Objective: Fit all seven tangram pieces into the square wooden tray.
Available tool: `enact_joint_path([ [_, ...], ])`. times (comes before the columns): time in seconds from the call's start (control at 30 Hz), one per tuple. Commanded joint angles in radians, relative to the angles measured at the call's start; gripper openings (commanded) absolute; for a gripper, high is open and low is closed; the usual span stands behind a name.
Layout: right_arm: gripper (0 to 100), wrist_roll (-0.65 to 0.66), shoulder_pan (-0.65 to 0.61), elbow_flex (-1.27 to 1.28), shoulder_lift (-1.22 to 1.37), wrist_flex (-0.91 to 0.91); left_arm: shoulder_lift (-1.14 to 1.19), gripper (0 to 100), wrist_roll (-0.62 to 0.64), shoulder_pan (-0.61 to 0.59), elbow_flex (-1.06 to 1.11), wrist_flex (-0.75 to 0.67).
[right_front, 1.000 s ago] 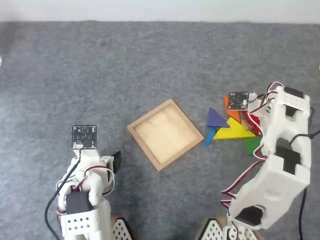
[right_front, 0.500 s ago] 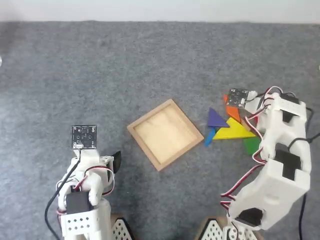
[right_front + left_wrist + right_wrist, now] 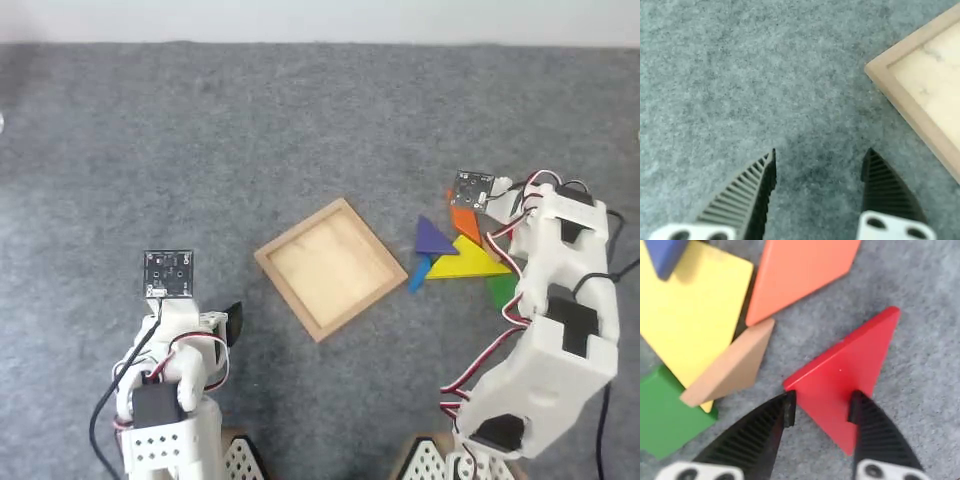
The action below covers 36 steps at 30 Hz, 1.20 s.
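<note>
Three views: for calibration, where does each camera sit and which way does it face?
High view: fixed overhead, looking down on grey mat, left arm, right arm, wooden tray.
Left wrist view: on left arm, facing mat; own open jaws, tray corner.
Right wrist view: on right arm, facing red triangle; own open jaws.
Shared: tray, in high and left wrist views.

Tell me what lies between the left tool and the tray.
Bare carpet alone separates the left tool from the tray, as the left wrist view shows.
</note>
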Motion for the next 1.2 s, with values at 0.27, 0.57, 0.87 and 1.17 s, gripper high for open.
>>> enact_joint_path([
  [0.27, 26.7, -0.104, -0.024, 0.041, -0.050, 0.091, -0.021, 27, 0.008, -0.002, -0.022, 0.005],
  [0.57, 26.7, -0.107, -0.042, 0.041, -0.041, 0.085, -0.021, 27, 0.008, -0.003, -0.022, 0.005],
  [0.87, 26.7, -0.107, -0.004, 0.012, -0.073, 0.068, -0.021, 27, 0.008, -0.003, -0.022, 0.005],
  [1.17, 26.7, -0.172, -0.004, 0.014, -0.156, 0.074, -0.021, 27, 0.008, -0.003, -0.022, 0.005],
])
